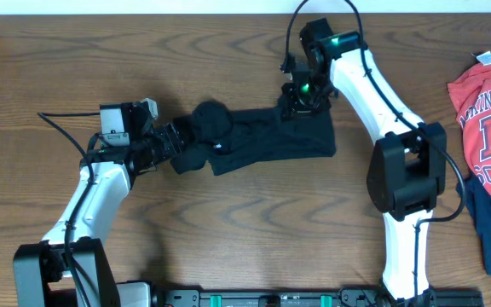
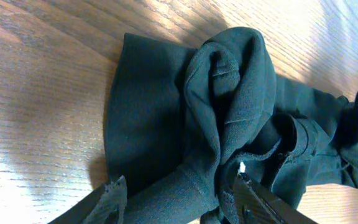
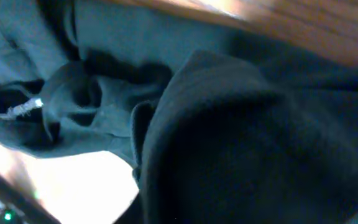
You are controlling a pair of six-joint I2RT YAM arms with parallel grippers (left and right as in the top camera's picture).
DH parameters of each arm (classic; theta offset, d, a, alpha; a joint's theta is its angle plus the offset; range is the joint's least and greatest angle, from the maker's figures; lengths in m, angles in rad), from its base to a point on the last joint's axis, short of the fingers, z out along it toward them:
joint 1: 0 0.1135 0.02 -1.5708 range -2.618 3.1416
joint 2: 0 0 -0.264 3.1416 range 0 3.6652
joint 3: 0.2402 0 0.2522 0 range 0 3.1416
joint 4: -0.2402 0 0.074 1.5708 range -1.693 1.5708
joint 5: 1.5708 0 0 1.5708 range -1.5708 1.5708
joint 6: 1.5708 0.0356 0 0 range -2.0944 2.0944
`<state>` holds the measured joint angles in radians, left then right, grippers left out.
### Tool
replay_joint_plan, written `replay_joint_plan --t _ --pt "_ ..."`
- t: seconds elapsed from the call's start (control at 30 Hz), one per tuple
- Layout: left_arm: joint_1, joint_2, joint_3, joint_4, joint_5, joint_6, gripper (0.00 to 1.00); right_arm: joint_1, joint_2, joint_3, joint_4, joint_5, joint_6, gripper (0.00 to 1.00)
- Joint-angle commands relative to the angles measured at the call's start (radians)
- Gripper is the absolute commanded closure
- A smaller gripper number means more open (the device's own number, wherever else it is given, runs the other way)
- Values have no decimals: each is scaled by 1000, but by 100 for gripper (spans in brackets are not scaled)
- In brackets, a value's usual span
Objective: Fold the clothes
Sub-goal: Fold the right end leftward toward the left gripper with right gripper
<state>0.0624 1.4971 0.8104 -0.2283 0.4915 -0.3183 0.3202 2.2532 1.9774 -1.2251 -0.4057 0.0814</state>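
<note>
The black T-shirt [image 1: 262,141] lies bunched in a strip across the middle of the table, with a raised knot of cloth at its left end. My left gripper [image 1: 180,147] is part open at that left end. In the left wrist view a thick roll of the shirt [image 2: 229,93] sits between the two fingers [image 2: 179,202], beside a small white label [image 2: 242,167]. My right gripper [image 1: 299,101] is at the shirt's upper right edge. In the right wrist view, cloth [image 3: 241,124] fills the frame and hides the fingers.
A red T-shirt with white lettering [image 1: 488,111] lies at the table's right edge, with a navy garment [image 1: 484,213] below it. Bare wooden table [image 1: 228,230] shows in front of the shirt and at the far left.
</note>
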Motion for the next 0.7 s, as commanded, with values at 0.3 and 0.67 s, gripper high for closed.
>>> replay_joint_plan --t 0.3,0.67 --pt "33 6 23 2 18 -10 31 5 -40 53 18 -126 -151 1" --pt "237 158 22 23 339 41 21 -43 -136 221 -24 -112 -146 1"
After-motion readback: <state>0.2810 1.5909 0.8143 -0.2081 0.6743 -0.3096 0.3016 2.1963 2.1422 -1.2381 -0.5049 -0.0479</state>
